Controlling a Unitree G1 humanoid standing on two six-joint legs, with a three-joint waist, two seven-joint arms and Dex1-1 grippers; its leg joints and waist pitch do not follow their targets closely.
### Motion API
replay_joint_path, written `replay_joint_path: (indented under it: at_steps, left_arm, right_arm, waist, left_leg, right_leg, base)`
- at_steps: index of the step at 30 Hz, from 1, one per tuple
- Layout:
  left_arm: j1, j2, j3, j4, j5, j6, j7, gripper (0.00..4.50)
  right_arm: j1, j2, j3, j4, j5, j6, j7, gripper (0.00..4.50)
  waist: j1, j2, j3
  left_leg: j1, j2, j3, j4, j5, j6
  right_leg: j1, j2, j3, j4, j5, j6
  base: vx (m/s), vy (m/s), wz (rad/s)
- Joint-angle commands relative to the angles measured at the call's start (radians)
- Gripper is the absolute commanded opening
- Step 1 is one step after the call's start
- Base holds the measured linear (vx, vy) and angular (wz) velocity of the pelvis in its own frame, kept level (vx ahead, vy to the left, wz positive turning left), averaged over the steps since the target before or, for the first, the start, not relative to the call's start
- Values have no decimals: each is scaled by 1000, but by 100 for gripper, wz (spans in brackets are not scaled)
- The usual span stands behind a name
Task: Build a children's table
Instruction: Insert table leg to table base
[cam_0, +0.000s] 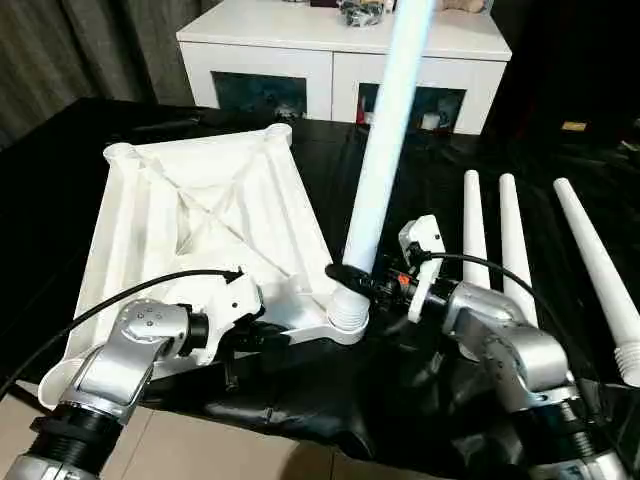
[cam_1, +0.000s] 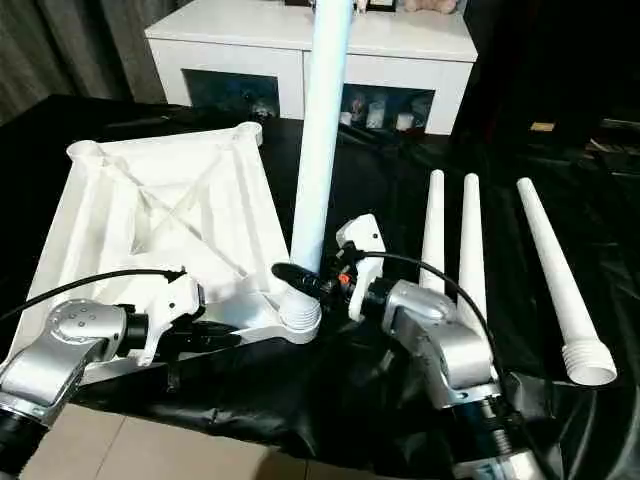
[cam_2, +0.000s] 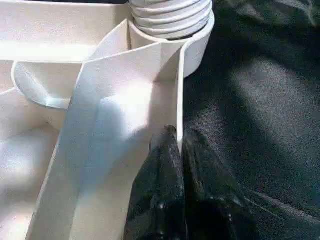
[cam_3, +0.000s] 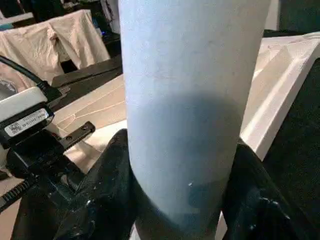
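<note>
Nearest the camera, the two silver forearms reach in over the black-draped surface (cam_0: 420, 400). The left end effector (cam_0: 262, 338) has its black fingers (cam_2: 167, 200) pinched shut on the thin side rim of the tabletop (cam_0: 200, 215), which lies upside down with its ribbed underside up, just beside the near corner socket (cam_0: 347, 318). The right end effector (cam_0: 352, 274) stands about half open, its two fingers clasped around the lower part of the upright leg (cam_0: 385, 140), just above where the leg's threaded end enters that socket.

Three more legs (cam_0: 515, 250) lie side by side on the surface to the right, well apart from the tabletop. The white cabinet (cam_0: 340, 55) stands behind.

The step in hand looks like screwing this first leg into its socket; thread rings show above the socket rim, so it seems not fully seated.

Risks, as I judge them: the leg leans a little, so turning it may cross the threads and jam it. The smooth tube could slip round in the fingers, so the wrist turns and the leg does not. The thin rim is a slight hold; twisting force could pull the tabletop free and let it skid on the slick cloth. A loose leg could topple if released.
</note>
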Motion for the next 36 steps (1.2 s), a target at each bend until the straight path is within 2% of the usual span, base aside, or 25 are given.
replay_joint_path:
  at_steps: [1,3,4,7,8,9,10,11,13,14,17,21,22,24,26,27,29,30,31,36]
  left_arm:
    - [12,-3,7,-9,-24,14,19,0]
    - [13,-5,10,-9,-26,15,24,0]
    - [11,-6,13,-6,-27,15,27,0]
    - [7,-10,19,0,-29,12,35,0]
    - [4,-12,23,3,-30,11,40,0]
    - [4,-12,23,3,-30,11,40,0]
    - [1,-17,29,6,-32,10,49,0]
    - [-4,-21,35,10,-34,9,57,0]
    - [-7,-22,36,12,-33,9,59,0]
    - [-12,-25,36,16,-31,7,63,0]
    - [-14,-27,36,16,-30,7,67,0]
    - [-9,-31,32,7,-28,8,71,0]
    - [-7,-31,32,3,-28,9,71,0]
    - [0,-29,29,-7,-25,9,72,0]
    - [7,-28,29,-19,-25,12,73,0]
    - [7,-28,29,-20,-25,12,73,0]
    - [23,-26,28,-48,-29,21,72,0]
    - [31,-23,28,-57,-32,22,69,0]
    - [32,-23,28,-58,-32,22,69,0]
    - [40,-14,34,-62,-36,20,66,0]
  right_arm:
    - [53,-6,-7,34,-30,7,-33,182]
    - [75,-1,-12,23,-26,6,-38,182]
    - [90,0,-12,13,-29,3,-44,182]
    - [125,0,1,-14,-45,-15,-57,182]
    - [139,-2,11,-28,-55,-24,-63,182]
    - [139,-2,11,-28,-55,-24,-63,182]
    - [161,-2,21,-52,-70,-37,-75,182]
    - [178,-3,28,-71,-89,-53,-92,182]
    - [187,-4,32,-85,-100,-60,-103,182]
    - [200,-13,48,-123,-127,-67,-120,182]
    - [209,-23,65,-157,-146,-66,-131,182]
    - [204,-55,128,-196,-192,-47,-125,182]
    - [197,-58,140,-198,-198,-39,-121,182]
    - [183,-65,160,-200,-202,-24,-105,182]
    - [169,-70,172,-199,-201,-3,-90,182]
    - [168,-70,173,-198,-201,-2,-89,182]
    - [139,-86,198,-181,-198,40,-54,182]
    - [120,-95,210,-162,-198,56,-36,182]
    - [116,-96,213,-157,-198,59,-32,182]
    - [55,-90,206,-33,-175,106,20,182]
  waist:
    - [4,-5,-43]
    - [4,-2,-43]
    - [5,4,-43]
    - [6,3,-43]
    - [7,13,-43]
    - [5,8,-42]
    - [5,15,-42]
    - [5,17,-41]
    - [4,11,-43]
    - [5,21,-42]
    - [4,18,-44]
    - [4,15,-41]
    - [3,5,-40]
    - [4,5,-38]
    - [5,-5,-39]
    - [5,-3,-39]
    - [3,-14,-39]
    - [3,-17,-39]
    - [1,-15,-40]
    - [-7,-23,-38]
  left_leg:
    - [0,77,-27,-89,-105,41]
    - [0,76,-28,-90,-111,39]
    - [1,76,-29,-91,-116,37]
    - [0,76,-30,-91,-116,34]
    - [1,76,-31,-92,-127,27]
    - [1,76,-29,-93,-135,27]
    - [0,75,-32,-94,-148,22]
    - [2,77,-31,-95,-160,16]
    - [1,76,-31,-95,-157,14]
    - [1,76,-32,-96,-156,14]
    - [0,76,-32,-96,-143,15]
    - [-1,75,-32,-96,-155,21]
    - [-2,76,-32,-97,-163,23]
    - [-1,77,-33,-99,-159,26]
    - [-2,77,-33,-98,-150,31]
    - [-2,77,-32,-97,-144,33]
    - [-3,78,-32,-96,-128,42]
    - [-3,78,-31,-95,-115,49]
    - [-3,78,-32,-95,-111,51]
    - [-4,76,-30,-94,-112,57]
  right_leg:
    - [39,-87,47,-70,-63,-257]
    - [37,-85,46,-71,-58,-256]
    - [37,-87,46,-70,-58,-257]
    - [39,-86,46,-69,-45,-256]
    - [38,-86,46,-70,-48,-252]
    - [38,-85,46,-74,-51,-251]
    - [39,-85,46,-72,-60,-253]
    - [37,-85,46,-75,-71,-247]
    - [39,-84,47,-75,-67,-244]
    - [38,-85,47,-75,-62,-244]
    - [40,-83,45,-73,-30,-240]
    - [41,-85,47,-76,-66,-235]
    - [41,-84,48,-79,-89,-230]
    - [38,-86,48,-79,-118,-225]
    - [39,-87,49,-76,-118,-223]
    - [38,-87,49,-77,-114,-223]
    - [40,-89,49,-74,-104,-224]
    - [39,-89,48,-74,-99,-224]
    - [39,-88,47,-73,-94,-227]
    - [39,-88,47,-74,-92,-240]
  base:
    - [0,0,0]
    - [0,0,0]
    - [0,0,0]
    - [0,0,0]
    - [0,0,0]
    - [0,0,0]
    - [0,0,0]
    - [0,0,0]
    - [0,0,0]
    - [0,0,0]
    - [0,0,0]
    - [0,0,0]
    - [0,0,0]
    - [0,0,0]
    - [0,0,0]
    - [0,0,0]
    - [0,0,0]
    - [0,0,0]
    - [0,0,0]
    - [0,0,0]
